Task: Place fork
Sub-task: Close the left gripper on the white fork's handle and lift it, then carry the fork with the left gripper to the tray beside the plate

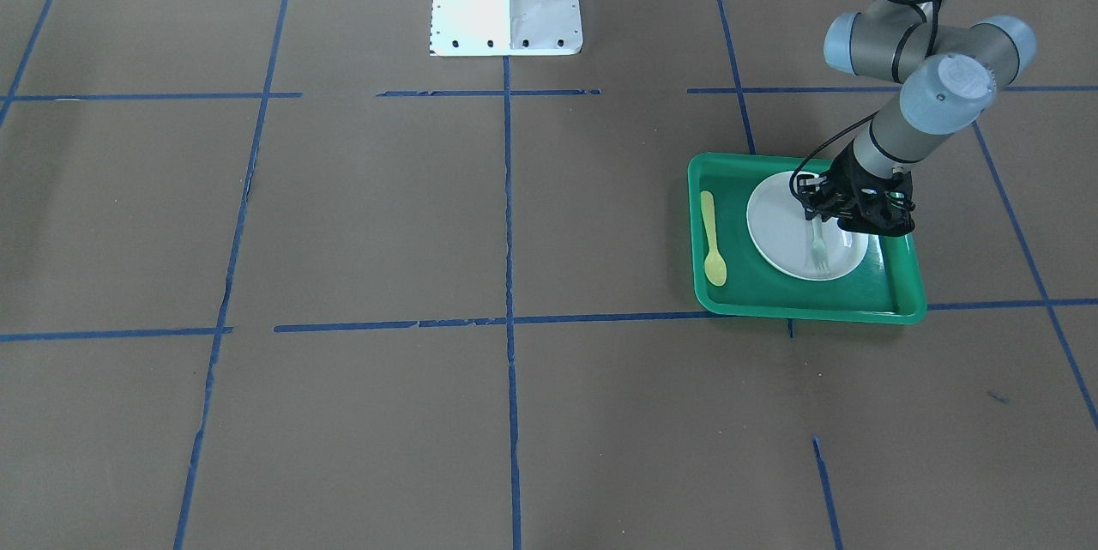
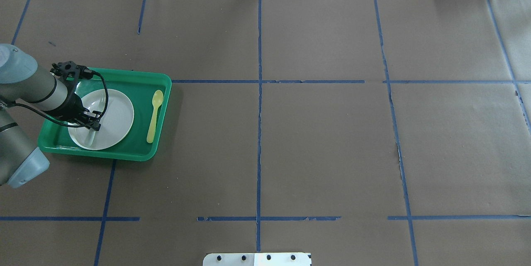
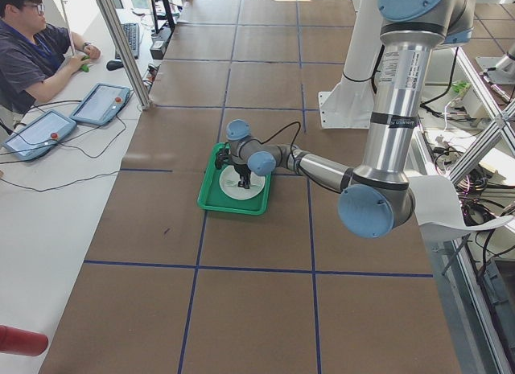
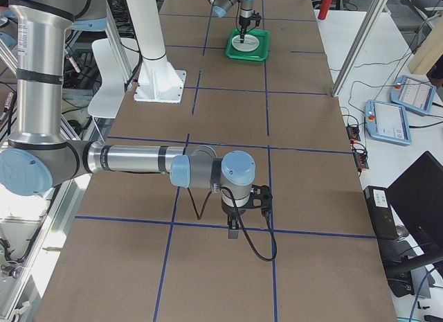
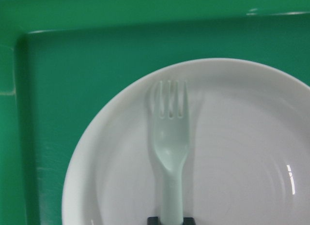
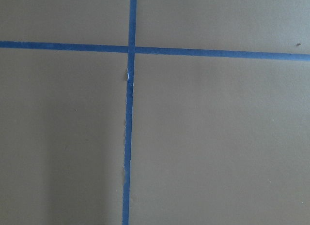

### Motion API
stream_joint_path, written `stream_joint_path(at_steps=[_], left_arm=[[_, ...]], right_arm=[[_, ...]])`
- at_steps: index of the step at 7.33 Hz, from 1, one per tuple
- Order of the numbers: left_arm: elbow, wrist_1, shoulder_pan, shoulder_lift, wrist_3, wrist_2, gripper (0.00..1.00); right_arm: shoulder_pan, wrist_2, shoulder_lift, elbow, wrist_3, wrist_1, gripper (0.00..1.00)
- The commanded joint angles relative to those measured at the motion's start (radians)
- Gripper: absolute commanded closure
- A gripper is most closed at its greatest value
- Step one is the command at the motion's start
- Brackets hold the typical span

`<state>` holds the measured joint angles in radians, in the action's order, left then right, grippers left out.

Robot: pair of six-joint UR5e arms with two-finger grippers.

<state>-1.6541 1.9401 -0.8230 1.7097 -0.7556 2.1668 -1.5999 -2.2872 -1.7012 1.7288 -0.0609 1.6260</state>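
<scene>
The pale whitish-green fork (image 5: pixel 169 138) is over the white plate (image 5: pixel 242 152), tines pointing away from the gripper. My left gripper (image 5: pixel 171 219) is shut on the middle of its handle. In the front-facing view the left gripper (image 1: pixel 815 220) is over the plate (image 1: pixel 785 232) with the fork (image 1: pixel 819 250) sticking out below it. The plate sits in a green tray (image 1: pixel 729 301). I cannot tell whether the fork rests on the plate or hangs just above it. My right gripper (image 4: pixel 234 232) is low over bare table far from the tray; I cannot tell whether it is open.
A yellow spoon (image 1: pixel 712 237) lies in the tray beside the plate, on the side toward the table's middle. The robot's white base (image 1: pixel 506 1) stands at the table's middle edge. Blue tape lines (image 6: pixel 128 138) cross the brown table.
</scene>
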Motion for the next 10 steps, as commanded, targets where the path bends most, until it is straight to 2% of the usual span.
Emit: stream_joint_path(at_steps=[1,4,5,8,10], left_arm=[[-0.042,-0.012,-0.020,-0.002,0.001,0.011,1.00],[-0.047,-0.012,-0.195,-0.004,0.007,0.034,1.00],[-0.033,0.000,-0.212,-0.018,0.015,0.077,1.00],[-0.004,0.011,-0.202,-0.064,0.067,0.077,1.00],[0.101,0.158,-0.199,-0.064,0.059,0.077,1.00]], right_arm=[[0.000,0.000,0.000,0.000,0.000,0.000,0.00],[0.000,0.000,0.000,0.000,0.000,0.000,0.00],[0.000,0.000,0.000,0.000,0.000,0.000,0.00],[0.000,0.000,0.000,0.000,0.000,0.000,0.00],[0.000,0.000,0.000,0.000,0.000,0.000,0.00]])
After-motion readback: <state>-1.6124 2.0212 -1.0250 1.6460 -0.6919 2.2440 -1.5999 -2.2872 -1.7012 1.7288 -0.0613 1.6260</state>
